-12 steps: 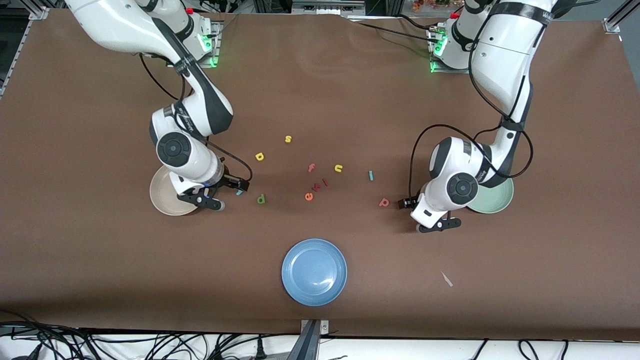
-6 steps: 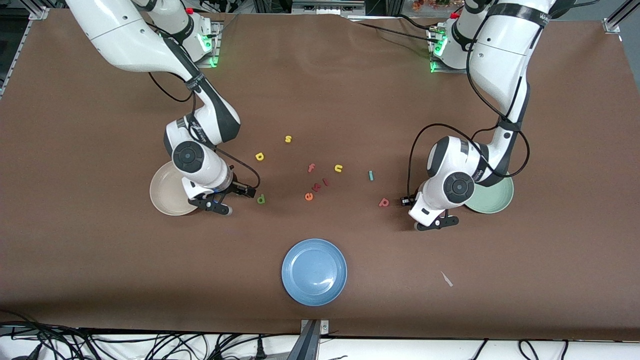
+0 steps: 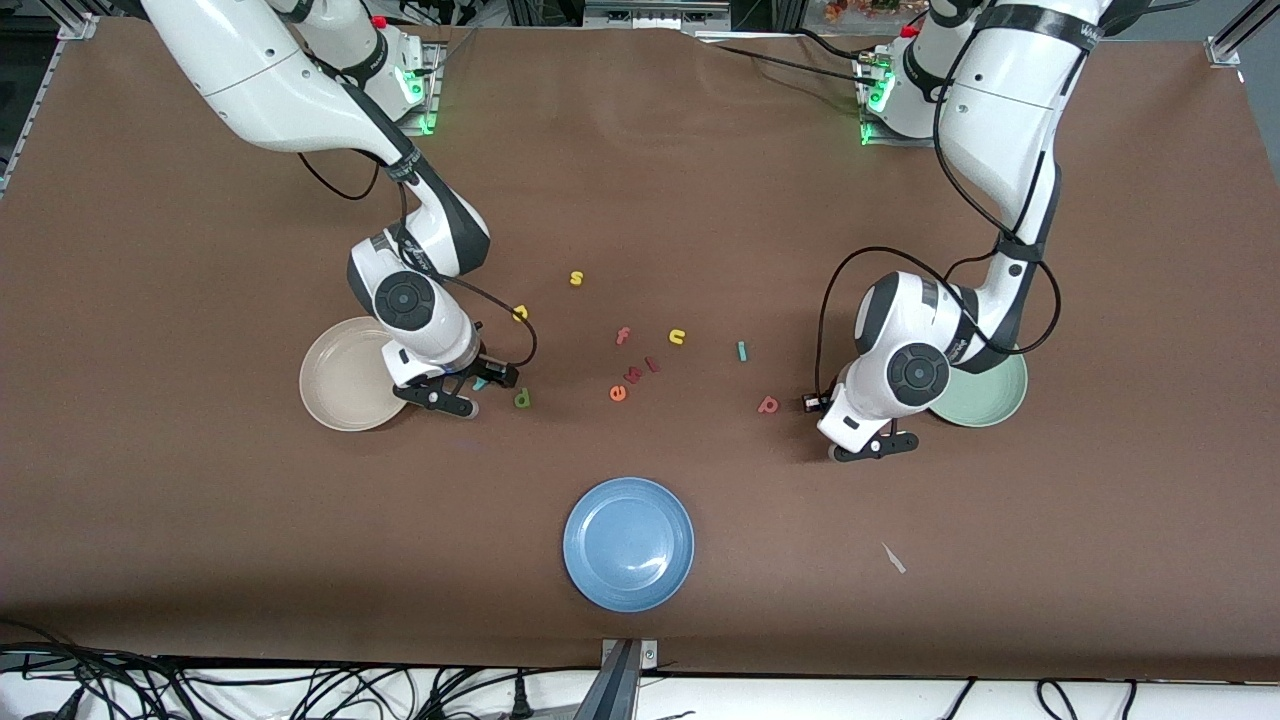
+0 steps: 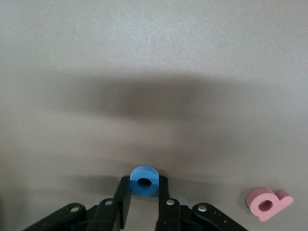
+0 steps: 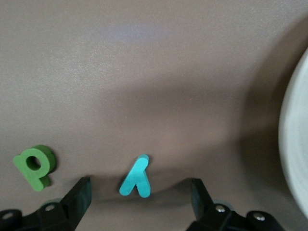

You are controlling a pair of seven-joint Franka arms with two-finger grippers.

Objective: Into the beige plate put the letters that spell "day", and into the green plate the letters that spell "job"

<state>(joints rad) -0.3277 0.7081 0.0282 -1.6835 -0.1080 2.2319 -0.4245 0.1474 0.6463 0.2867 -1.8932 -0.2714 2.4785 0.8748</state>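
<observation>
My left gripper (image 4: 144, 186) is shut on the blue "o" (image 4: 144, 172), which stands between its fingers low at the table; in the front view this gripper (image 3: 875, 447) sits beside the green plate (image 3: 1000, 400), and the "o" is hidden. The pink "b" (image 4: 267, 204) (image 3: 768, 404) lies close by, the teal "j" (image 3: 742, 351) farther from the camera. My right gripper (image 5: 140, 188) (image 3: 440, 400) is open over the teal "y" (image 5: 136, 177) (image 3: 481, 383), next to the beige plate (image 3: 335, 390) (image 5: 296, 144). The green "d" (image 5: 34, 166) (image 3: 522, 399) lies beside the "y". The yellow "a" (image 3: 519, 313) is farther off.
A blue plate (image 3: 628, 543) sits near the front edge. Loose letters lie mid-table: a yellow "s" (image 3: 576, 278), a red "f" (image 3: 622, 336), a yellow "u" (image 3: 677, 336), an orange "e" (image 3: 618, 394) and small red pieces (image 3: 651, 364). A white scrap (image 3: 893, 558) lies nearer the camera.
My right gripper has come down beside the beige plate's edge and now hangs over the teal "y". The left arm has hardly shifted.
</observation>
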